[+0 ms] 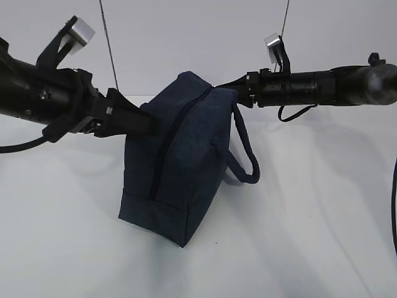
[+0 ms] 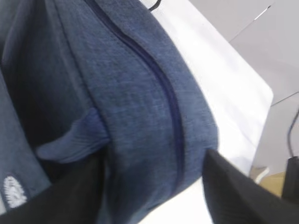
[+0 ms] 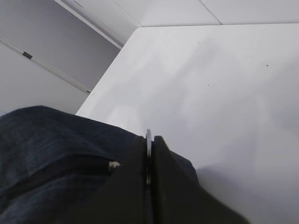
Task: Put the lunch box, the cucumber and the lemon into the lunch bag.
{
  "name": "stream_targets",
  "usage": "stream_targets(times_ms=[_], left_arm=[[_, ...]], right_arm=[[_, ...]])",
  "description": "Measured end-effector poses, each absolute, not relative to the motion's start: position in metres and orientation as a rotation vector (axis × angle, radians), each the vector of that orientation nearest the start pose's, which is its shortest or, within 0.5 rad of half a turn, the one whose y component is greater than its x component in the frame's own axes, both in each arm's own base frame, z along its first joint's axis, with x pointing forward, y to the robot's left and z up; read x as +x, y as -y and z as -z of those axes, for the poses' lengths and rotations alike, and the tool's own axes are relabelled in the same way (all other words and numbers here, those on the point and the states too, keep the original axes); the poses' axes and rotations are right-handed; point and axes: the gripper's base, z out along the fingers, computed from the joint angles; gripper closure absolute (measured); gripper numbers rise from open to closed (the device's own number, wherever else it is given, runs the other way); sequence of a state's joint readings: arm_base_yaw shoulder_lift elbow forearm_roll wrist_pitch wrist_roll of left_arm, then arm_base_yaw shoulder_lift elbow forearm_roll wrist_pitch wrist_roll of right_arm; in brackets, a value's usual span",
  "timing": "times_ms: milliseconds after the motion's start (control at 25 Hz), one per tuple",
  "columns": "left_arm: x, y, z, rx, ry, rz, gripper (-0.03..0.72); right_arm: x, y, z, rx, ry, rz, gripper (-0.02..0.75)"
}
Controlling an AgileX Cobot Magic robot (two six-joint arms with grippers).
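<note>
I see the bag point(image 1: 180, 161), boxy navy fabric with a dark zipper point(image 2: 161, 88) and a loop handle point(image 1: 243, 158), standing tilted on the white surface point(image 1: 298, 236) between my arms. Its long axis rises toward the top right. My left claw point(image 2: 154, 186) straddles its end, fingers spread. My right claw point(image 3: 148, 186) is pinched shut on the fabric edge at the bag's top.

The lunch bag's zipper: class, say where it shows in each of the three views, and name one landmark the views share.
Exterior view: zipper runs down the lunch bag, centre.
Left wrist view: curves from top centre to lower right.
Right wrist view: a dark seam, lower left.
Shared landmark: the white table.
</note>
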State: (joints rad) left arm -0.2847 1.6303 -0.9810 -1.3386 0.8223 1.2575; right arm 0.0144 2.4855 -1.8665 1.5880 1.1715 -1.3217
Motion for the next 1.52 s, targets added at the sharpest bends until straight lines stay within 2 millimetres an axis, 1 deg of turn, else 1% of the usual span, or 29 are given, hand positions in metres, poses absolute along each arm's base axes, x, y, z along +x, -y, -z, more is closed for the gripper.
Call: stream_targets(times_ms=[80, 160, 240, 360, 440, 520, 560, 640, 680, 840, 1080, 1120, 1240, 1400, 1520], left_arm=[[0.290, 0.154, -0.245, 0.709, -2.192, 1.100, 0.182], [0.289, 0.152, -0.253, 0.675, -2.174, 1.113, 0.164], [0.295, 0.151, -0.266, 0.649, -2.144, 1.096, 0.156], [0.312, 0.153, -0.294, 0.626, -2.081, 1.026, 0.154], [0.327, 0.154, -0.308, 0.619, -2.067, 0.992, 0.154], [0.344, 0.157, -0.316, 0.625, -2.076, 0.955, 0.160], [0.351, 0.158, -0.316, 0.629, -2.093, 0.941, 0.167], [0.367, 0.162, -0.315, 0.649, -2.122, 0.925, 0.191], [0.374, 0.164, -0.310, 0.666, -2.143, 0.925, 0.202], [0.398, 0.173, -0.301, 0.691, -2.177, 0.949, 0.218], [0.429, 0.185, -0.272, 0.699, -2.233, 0.992, 0.223], [0.432, 0.187, -0.267, 0.696, -2.244, 0.998, 0.229], [0.438, 0.195, -0.257, 0.702, -2.254, 1.010, 0.246], [0.440, 0.209, -0.251, 0.734, -2.253, 1.022, 0.251], [0.441, 0.216, -0.246, 0.749, -2.253, 1.025, 0.258]], right_arm=[[0.504, -0.091, -0.140, -0.476, -1.933, -1.380, 0.730], [0.504, -0.091, -0.140, -0.479, -1.931, -1.378, 0.730], [0.504, -0.091, -0.140, -0.481, -1.930, -1.377, 0.730], [0.504, -0.091, -0.140, -0.482, -1.930, -1.376, 0.730], [0.504, -0.091, -0.140, -0.482, -1.930, -1.376, 0.730], [0.504, -0.091, -0.140, -0.483, -1.929, -1.375, 0.730], [0.504, -0.091, -0.140, -0.483, -1.929, -1.375, 0.730], [0.504, -0.091, -0.140, -0.484, -1.928, -1.374, 0.730], [0.504, -0.091, -0.140, -0.484, -1.928, -1.374, 0.730], [0.504, -0.091, -0.140, -0.484, -1.928, -1.374, 0.730], [0.504, -0.091, -0.140, -0.487, -1.927, -1.375, 0.730], [0.504, -0.091, -0.140, -0.487, -1.927, -1.374, 0.730], [0.504, -0.091, -0.140, -0.489, -1.926, -1.373, 0.730], [0.504, -0.091, -0.140, -0.489, -1.926, -1.373, 0.730], [0.504, -0.091, -0.140, -0.489, -1.926, -1.373, 0.730]])
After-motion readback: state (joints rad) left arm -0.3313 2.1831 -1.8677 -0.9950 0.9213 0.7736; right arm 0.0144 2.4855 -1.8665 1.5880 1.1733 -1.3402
